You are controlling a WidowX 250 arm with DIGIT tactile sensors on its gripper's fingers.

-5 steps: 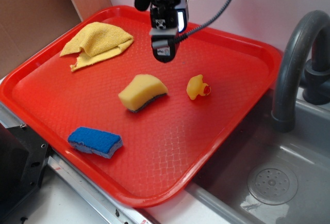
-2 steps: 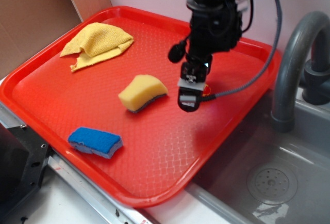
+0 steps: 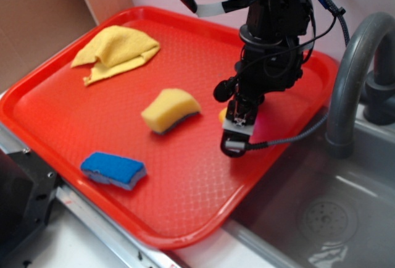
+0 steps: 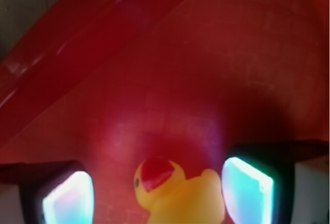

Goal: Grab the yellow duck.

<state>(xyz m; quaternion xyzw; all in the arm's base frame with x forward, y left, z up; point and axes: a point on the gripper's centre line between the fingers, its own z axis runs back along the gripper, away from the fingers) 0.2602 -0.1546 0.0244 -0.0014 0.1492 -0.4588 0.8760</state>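
Red tray [image 3: 92, 126] fills most of our view, sitting beside a grey sink [image 3: 345, 218] with its faucet [image 3: 355, 76] off to the right. We're down low over the tray's right part with the hand [image 3: 237, 133], and the yellow duck [image 4: 178, 195] sits on the tray right between our two fingers [image 4: 246, 188], beak and head toward the left one, body close against the right one, not yet touched as far as we can see. The hand is spread wide, nothing pinched. From the outside view only a sliver of the duck [image 3: 223, 115] peeks out behind the arm. We judge the move to come is simply closing, perhaps after a touch more descent. Nothing blocks us: the curved yellow sponge [image 3: 171, 110] lies near on the left, the blue sponge [image 3: 114, 170] nearer the front edge, the yellow cloth [image 3: 117, 50] well apart at the far left.
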